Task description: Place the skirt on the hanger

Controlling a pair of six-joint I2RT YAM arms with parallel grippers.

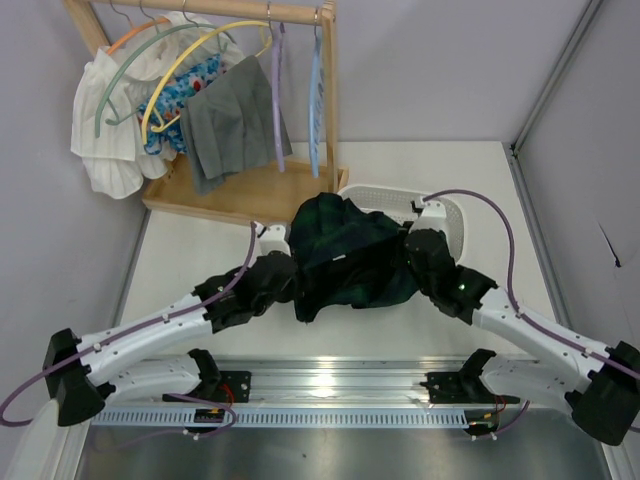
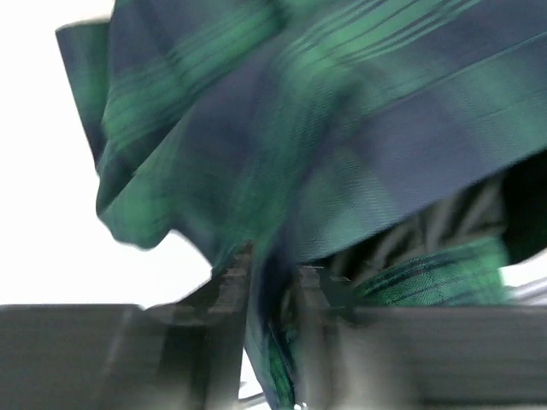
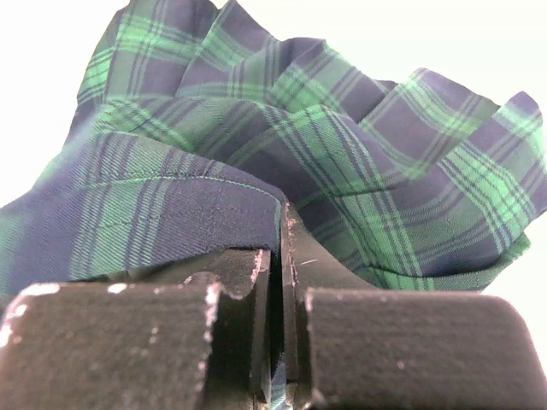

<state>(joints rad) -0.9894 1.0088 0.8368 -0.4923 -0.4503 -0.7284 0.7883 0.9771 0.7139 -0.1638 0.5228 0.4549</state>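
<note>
The dark green and navy plaid skirt hangs bunched above the table centre, between my two arms. My left gripper meets its left edge. In the blurred left wrist view a fold of skirt runs down between the fingers of the left gripper, which stand narrowly apart around it. My right gripper is at the skirt's right side. In the right wrist view the right gripper is shut on a hem of the skirt. The lavender hanger hangs on the wooden rack at the back.
A light blue hanger hangs right of the lavender one. A grey garment, a yellow hanger and a white ruffled garment fill the rack's left side. A white basket sits behind the skirt.
</note>
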